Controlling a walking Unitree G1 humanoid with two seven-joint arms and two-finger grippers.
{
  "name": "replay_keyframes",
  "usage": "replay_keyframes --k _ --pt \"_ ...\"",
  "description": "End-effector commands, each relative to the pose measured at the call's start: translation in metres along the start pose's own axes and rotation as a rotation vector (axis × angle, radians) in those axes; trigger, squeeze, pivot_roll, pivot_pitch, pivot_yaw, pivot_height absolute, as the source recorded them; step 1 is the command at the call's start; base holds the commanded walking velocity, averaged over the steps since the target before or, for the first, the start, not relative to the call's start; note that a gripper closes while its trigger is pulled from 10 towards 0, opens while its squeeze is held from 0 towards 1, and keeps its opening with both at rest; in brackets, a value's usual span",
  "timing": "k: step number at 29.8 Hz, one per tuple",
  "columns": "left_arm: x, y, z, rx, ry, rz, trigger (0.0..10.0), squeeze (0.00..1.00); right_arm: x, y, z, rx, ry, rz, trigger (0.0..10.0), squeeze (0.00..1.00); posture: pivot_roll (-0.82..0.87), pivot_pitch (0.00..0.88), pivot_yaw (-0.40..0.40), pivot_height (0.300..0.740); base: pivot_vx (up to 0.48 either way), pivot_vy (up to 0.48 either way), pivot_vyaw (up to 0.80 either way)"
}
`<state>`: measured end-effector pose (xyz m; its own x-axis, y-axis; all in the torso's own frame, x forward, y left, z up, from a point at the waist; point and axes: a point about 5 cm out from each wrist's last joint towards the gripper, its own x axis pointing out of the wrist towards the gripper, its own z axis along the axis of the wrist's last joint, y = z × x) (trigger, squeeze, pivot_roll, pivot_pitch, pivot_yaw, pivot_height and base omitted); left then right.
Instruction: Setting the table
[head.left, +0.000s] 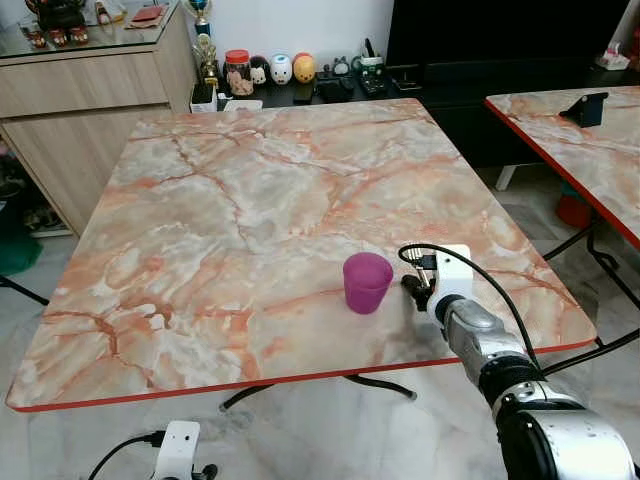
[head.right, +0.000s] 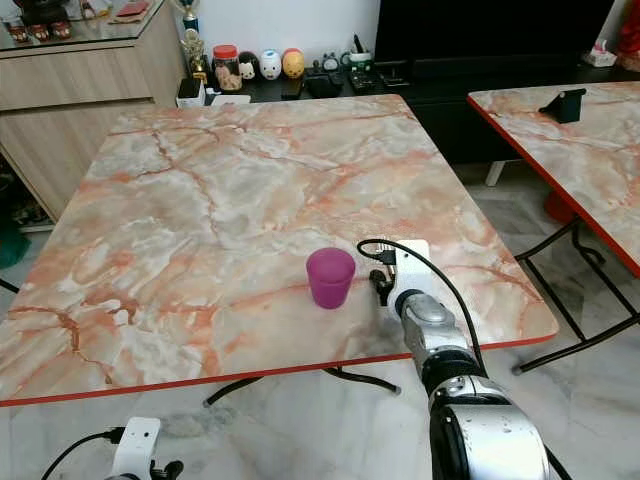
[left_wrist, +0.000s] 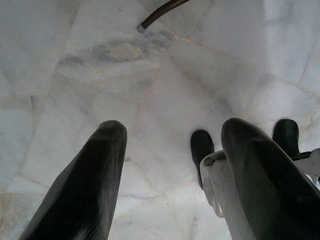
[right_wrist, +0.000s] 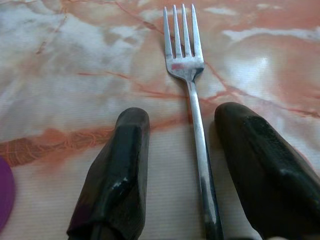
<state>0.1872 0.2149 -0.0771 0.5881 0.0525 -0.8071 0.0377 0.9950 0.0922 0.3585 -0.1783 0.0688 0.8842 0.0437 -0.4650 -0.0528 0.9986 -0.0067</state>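
Right end effector, item one: two black fingers spread apart, resting low on the worktop, a square marble-patterned top with a red edge. Between the fingers lies a silver metal fork, tines pointing away, flat on the surface and gripped by nothing.

Translucent purple plastic cup: upright, just beside the end effector on its left, near the front edge.

Step, as I read it: the fork is laid down and released beside the cup. My next move calls for backing the arm straight off without dragging the handle.

Left end effector: idle, fingers parted, hanging over pale marble floor.

Head views hide most of the fork behind the wrist; the right wrist view supplies it.
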Motion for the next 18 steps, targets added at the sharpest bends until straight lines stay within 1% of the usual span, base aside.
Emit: replay_keyframes --k 1,18 --pt "-0.0010 -0.0006 -0.0070 -0.010 0.025 -0.004 10.0 0.00 -0.0011 -0.0002 -0.0127 -0.008 0.043 -0.004 0.0 0.00 0.02 0.000 0.003 0.740 0.000 0.000 0.00" --pt "-0.0010 -0.0005 -0.0066 -0.011 0.025 -0.007 10.0 0.00 -0.0019 -0.0009 -0.0174 -0.028 0.051 -0.011 0.0 0.00 0.02 0.000 0.004 0.740 0.000 0.000 0.00"
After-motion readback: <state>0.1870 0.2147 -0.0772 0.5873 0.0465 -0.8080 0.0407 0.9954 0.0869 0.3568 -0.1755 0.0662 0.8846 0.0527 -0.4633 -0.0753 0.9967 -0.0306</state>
